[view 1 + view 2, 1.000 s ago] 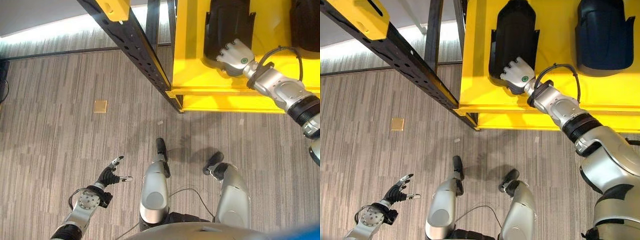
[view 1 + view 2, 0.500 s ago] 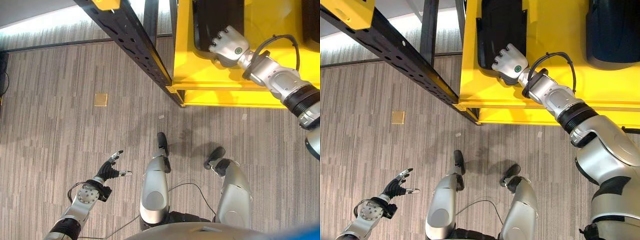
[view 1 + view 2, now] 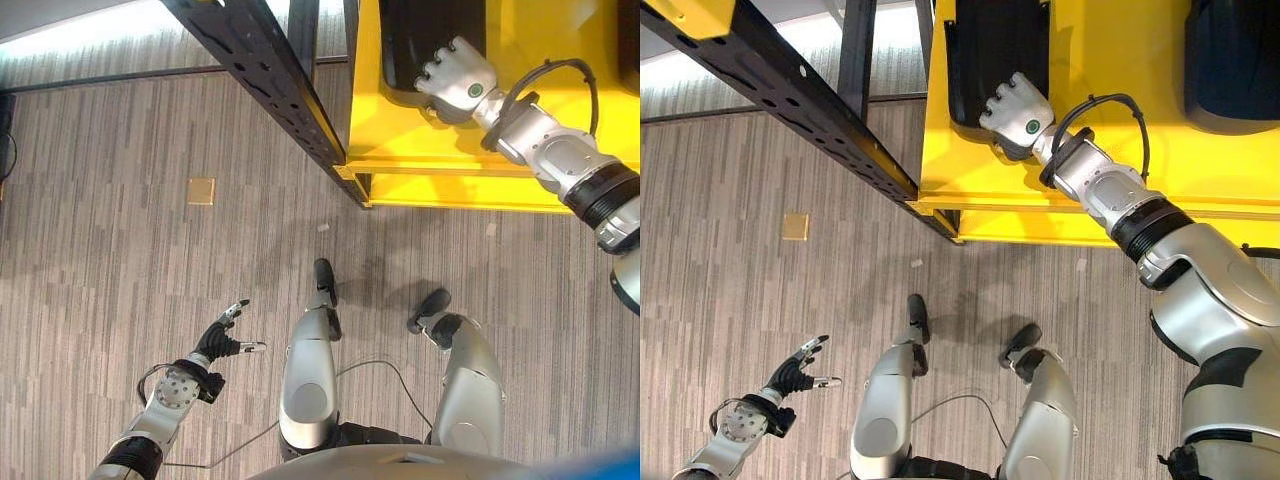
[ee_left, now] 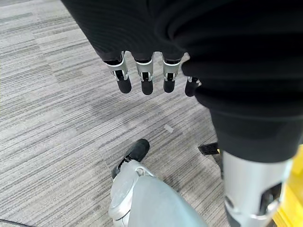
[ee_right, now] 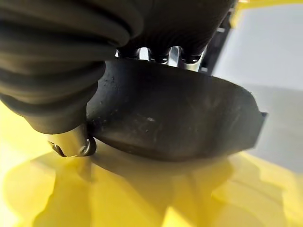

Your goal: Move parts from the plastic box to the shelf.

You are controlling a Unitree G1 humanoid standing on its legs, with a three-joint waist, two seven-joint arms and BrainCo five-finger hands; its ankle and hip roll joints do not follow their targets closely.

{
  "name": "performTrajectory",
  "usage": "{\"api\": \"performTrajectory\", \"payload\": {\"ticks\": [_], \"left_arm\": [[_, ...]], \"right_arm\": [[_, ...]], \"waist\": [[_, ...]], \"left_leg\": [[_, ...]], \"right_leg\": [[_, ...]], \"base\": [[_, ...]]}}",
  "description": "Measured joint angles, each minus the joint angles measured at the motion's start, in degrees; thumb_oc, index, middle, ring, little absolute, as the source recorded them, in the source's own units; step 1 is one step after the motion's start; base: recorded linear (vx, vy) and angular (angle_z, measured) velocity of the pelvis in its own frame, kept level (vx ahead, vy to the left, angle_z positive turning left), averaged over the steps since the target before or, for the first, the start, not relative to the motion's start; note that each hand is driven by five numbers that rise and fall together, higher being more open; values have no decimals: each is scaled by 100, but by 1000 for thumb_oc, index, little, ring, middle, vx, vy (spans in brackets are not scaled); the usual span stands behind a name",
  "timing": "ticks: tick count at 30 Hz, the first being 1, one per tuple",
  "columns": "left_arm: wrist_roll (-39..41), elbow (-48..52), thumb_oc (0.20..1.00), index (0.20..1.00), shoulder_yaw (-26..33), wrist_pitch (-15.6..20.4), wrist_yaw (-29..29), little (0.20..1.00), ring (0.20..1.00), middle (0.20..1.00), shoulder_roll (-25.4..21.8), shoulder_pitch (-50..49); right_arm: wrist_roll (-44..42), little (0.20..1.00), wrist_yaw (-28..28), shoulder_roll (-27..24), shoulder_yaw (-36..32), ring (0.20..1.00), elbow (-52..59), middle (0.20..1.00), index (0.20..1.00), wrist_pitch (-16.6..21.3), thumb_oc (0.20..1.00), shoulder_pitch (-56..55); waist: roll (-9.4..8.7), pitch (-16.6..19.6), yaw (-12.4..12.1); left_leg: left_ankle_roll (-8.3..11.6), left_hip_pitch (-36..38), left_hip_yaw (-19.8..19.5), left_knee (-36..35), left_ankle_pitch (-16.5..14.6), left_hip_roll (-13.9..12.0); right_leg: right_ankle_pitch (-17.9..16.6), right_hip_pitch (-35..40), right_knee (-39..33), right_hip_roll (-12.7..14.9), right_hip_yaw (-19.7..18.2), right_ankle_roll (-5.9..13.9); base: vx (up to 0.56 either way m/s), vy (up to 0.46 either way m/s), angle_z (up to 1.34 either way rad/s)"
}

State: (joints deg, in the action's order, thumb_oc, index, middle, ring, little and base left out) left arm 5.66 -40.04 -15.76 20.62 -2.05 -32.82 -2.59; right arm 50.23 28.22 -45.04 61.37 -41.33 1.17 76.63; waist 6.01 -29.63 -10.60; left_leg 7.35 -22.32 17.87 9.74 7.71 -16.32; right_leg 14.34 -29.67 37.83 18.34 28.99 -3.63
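Step in hand: shifting a part along the shelf; I judge it was gripped only moments ago where it lay.
Part: a black moulded part (image 3: pixel 995 50) lies on the yellow shelf (image 3: pixel 1110 60) at the upper middle of the right eye view, its near end under the robot's hand.
Right hand: the right hand (image 3: pixel 1012 112) rests on the near end of that part; in the right wrist view its fingers (image 5: pixel 161 53) reach over the top of the dark shell and the thumb (image 5: pixel 71 144) sits under its edge, so it is grasping the part.
Second part: a dark blue part (image 3: pixel 1235 60) lies further along the shelf at the upper right, well apart from the hand.
Left hand: the left hand (image 3: pixel 220 340) hangs over the carpet at the lower left, fingers straight and relaxed, holding nothing.
Plastic box: not to be made out here.
Next move: probably loosen the fingers and thumb, then draw the hand back off the shelf without dragging the part along.
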Motion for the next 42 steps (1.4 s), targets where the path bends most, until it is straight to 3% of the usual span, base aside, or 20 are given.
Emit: {"api": "performTrajectory", "payload": {"ticks": [15,16,17,18,19,20,22,23,25,42], "left_arm": [[220,-6,1000,1000,-18,0,65,1000,1000,1000,8,152],[220,-6,1000,1000,-18,0,75,1000,1000,1000,8,155],[220,-6,1000,1000,-18,0,75,1000,1000,1000,8,155],[220,-7,1000,1000,-21,0,82,1000,1000,1000,9,171],[220,-26,1000,1000,-24,0,83,1000,1000,1000,9,187],[220,-48,1000,1000,-24,-1,82,1000,1000,1000,8,201],[219,-122,1000,1000,-23,0,79,1000,1000,1000,11,217],[217,-211,1000,1000,-23,2,77,1000,1000,1000,16,217],[218,-226,1000,1000,-23,2,77,1000,1000,1000,15,217],[211,-254,1000,1000,-16,257,58,1000,1000,1000,15,217]], "right_arm": [[-621,200,126,231,-308,200,-375,200,200,-319,200,-14],[-617,460,129,232,-308,460,-375,460,460,-314,460,-14],[-617,564,129,232,-308,564,-375,564,564,-314,564,-14],[-455,564,168,233,-327,564,-409,564,564,-263,564,-14],[-298,454,210,232,-339,454,-420,454,454,-240,454,-14],[-184,200,224,230,-350,200,-421,200,200,-212,200,-13],[7,200,224,228,-352,200,-417,200,200,-68,200,-7],[76,238,219,225,-337,238,-377,238,238,-14,238,-6],[74,200,200,222,-267,200,-321,200,200,0,200,-6],[-44,200,-205,187,-198,200,-332,200,200,277,200,-59]], "waist": [[60,-29,22],[60,-29,21],[60,-29,21],[60,-29,20],[60,-29,20],[60,-29,21],[60,-28,23],[60,-28,22],[60,-29,17],[52,-25,17]], "left_leg": [[-2,-4,17,-25,1,16],[-2,-2,18,-24,1,18],[-2,-2,18,-24,1,18],[-2,-2,18,-23,1,22],[-2,2,19,-23,1,23],[-2,3,20,-23,1,24],[-2,5,19,-37,2,23],[-2,10,19,-42,2,22],[-1,10,18,-39,4,22],[3,141,16,-45,27,18]], "right_leg": [[1,-17,-13,5,1,-3],[1,-17,-13,6,1,-3],[1,-17,-13,6,1,-3],[1,-17,-11,11,1,-4],[1,-17,-10,12,1,-4],[1,-16,-9,13,1,-4],[4,-16,-4,13,1,-8],[5,-16,0,13,0,-10],[5,-15,5,14,0,-11],[-4,118,2,13,1,-26]], "base": [[0,9,0],[0,0,0],[0,0,0],[0,0,0],[0,0,0],[0,0,0],[0,0,0],[0,0,0],[0,0,0],[0,0,0]]}}
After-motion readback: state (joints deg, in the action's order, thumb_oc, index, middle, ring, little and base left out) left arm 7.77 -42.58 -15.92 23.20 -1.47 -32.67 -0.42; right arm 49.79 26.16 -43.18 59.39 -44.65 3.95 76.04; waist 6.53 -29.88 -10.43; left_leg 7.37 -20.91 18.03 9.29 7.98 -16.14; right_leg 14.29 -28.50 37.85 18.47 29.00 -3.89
